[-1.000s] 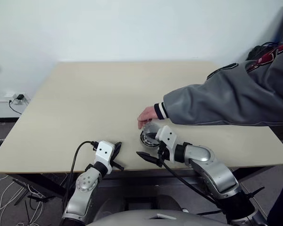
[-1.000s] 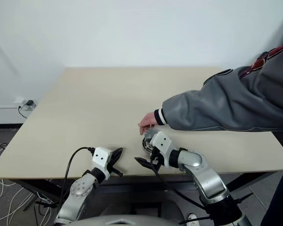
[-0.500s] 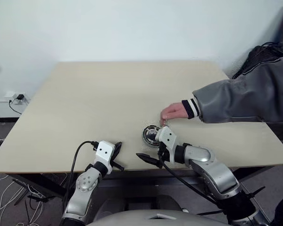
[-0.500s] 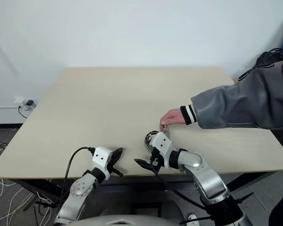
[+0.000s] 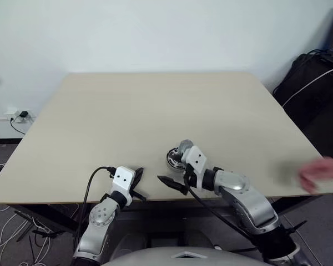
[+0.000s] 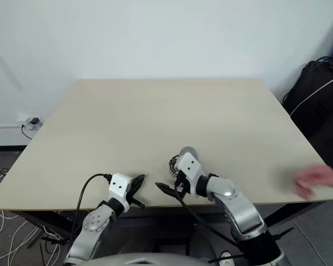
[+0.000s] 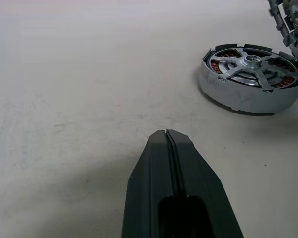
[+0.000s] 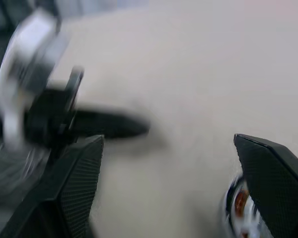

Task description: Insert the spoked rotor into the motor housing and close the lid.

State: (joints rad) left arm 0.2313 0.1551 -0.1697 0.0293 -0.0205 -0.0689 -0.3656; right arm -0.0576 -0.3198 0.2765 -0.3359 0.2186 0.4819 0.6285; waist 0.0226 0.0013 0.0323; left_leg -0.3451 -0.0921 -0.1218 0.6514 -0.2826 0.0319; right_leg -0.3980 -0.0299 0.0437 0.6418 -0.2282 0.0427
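Observation:
The round metal motor housing [image 7: 251,79] lies near the table's front edge, with the silver spoked rotor [image 7: 252,63] seated inside it over copper windings. A small light-grey round piece, seemingly the lid [image 5: 184,146], sits just behind the housing and is partly covered by my right hand. My right gripper [image 5: 169,169] hovers open at the housing's left side with nothing between its fingers [image 8: 82,181]. Further left, at the front edge and clear of the housing, my left gripper [image 5: 137,174] is shut and empty, its fingertips [image 7: 167,135] pointing towards the housing.
A person's hand [image 5: 321,173] is at the table's right front edge. A dark bag [image 5: 308,77] stands beyond the right side. The wide tan tabletop [image 5: 155,111] stretches behind the housing. Cables and a wall socket [image 5: 19,115] lie at the left.
The person's hand has left the housing and pulled away to the right edge of the table. My right gripper has shifted slightly up and to the left. The left gripper has stayed still.

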